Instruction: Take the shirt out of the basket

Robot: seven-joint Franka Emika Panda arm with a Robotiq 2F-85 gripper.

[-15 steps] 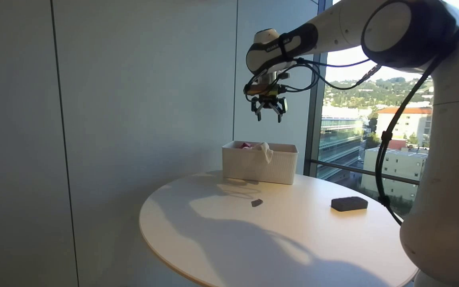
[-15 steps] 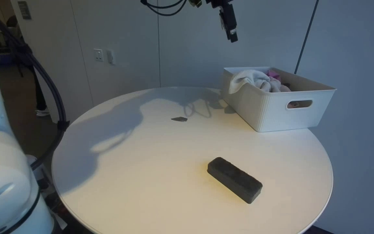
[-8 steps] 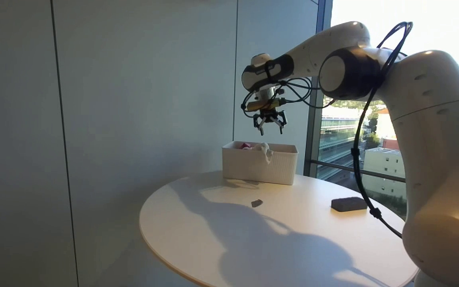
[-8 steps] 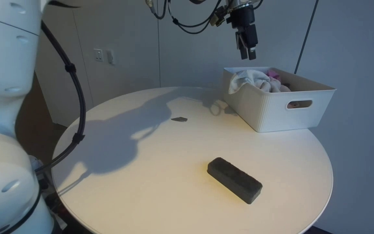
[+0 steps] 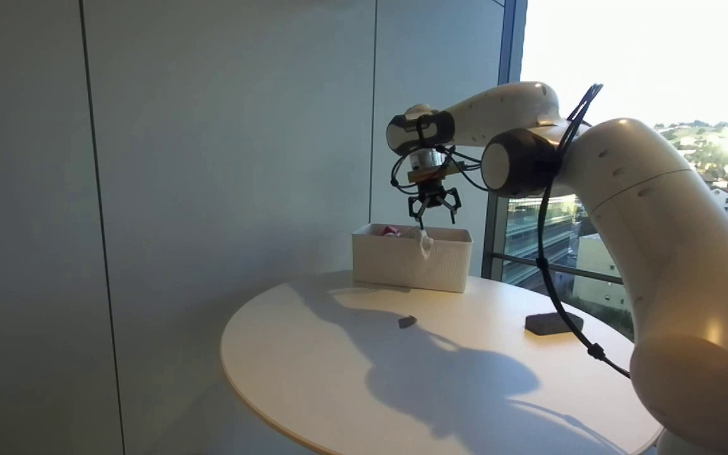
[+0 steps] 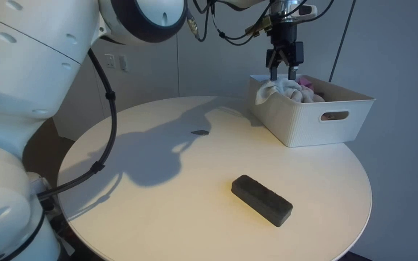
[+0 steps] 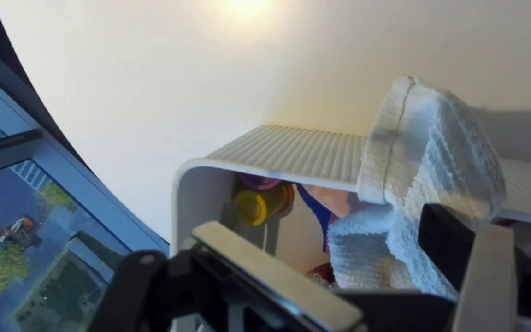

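Note:
A white cloth, the likely shirt, lies bunched in the white basket (image 5: 395,265) and hangs over its rim. This cloth shows in both exterior views (image 5: 426,245) (image 6: 267,91) and in the wrist view (image 7: 399,147). The ribbed basket also shows in an exterior view (image 6: 321,130) and the wrist view (image 7: 288,150). My gripper (image 5: 437,222) is open and points down just above the cloth. In an exterior view both fingertips (image 6: 283,78) overlap the cloth's top; I cannot tell whether they touch it. In the wrist view the cloth shows between the fingers (image 7: 415,272).
A pink cloth (image 6: 306,83) lies in the basket behind the white one. A yellow cup-like thing (image 7: 254,205) is inside too. A black block (image 6: 262,200) and a small dark piece (image 6: 200,132) lie on the round table (image 6: 201,224). A wall stands close behind the basket.
My gripper has come down from well above the basket to the white cloth. It has also turned about its vertical axis. The fingers stay open, and the basket and cloth have not moved.

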